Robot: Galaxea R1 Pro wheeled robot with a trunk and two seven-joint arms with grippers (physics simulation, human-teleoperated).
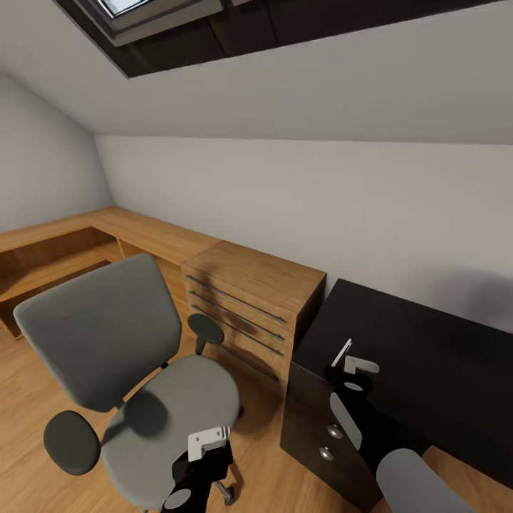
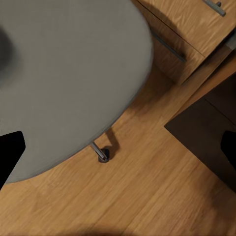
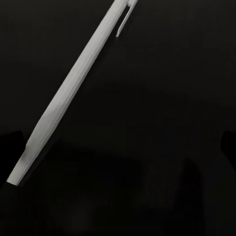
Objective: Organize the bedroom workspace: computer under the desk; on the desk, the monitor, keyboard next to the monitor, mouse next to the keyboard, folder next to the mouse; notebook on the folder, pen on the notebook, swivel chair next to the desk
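The grey swivel chair [image 1: 107, 342] stands on the wood floor left of the desk [image 1: 427, 356], its back turned toward the wall. My left gripper [image 1: 196, 474] hangs open over the front edge of the chair's seat [image 2: 64, 73]. A castor [image 2: 102, 156] shows under the seat's rim. The white pen [image 3: 73, 83] lies on the glossy black desk top. My right gripper [image 3: 118, 147] hovers open just above the pen, and its dark fingertips [image 3: 10, 147] stand wide apart on either side. In the head view the pen [image 1: 343, 352] shows beside the right gripper [image 1: 348, 377], near the desk's left end.
An oak dresser [image 1: 249, 292] stands between the chair and the desk's black drawer unit [image 1: 320, 427], with only a narrow gap. A low oak shelf [image 1: 85, 235] runs along the sloped wall at the left. A dark-framed skylight [image 1: 178, 28] is overhead.
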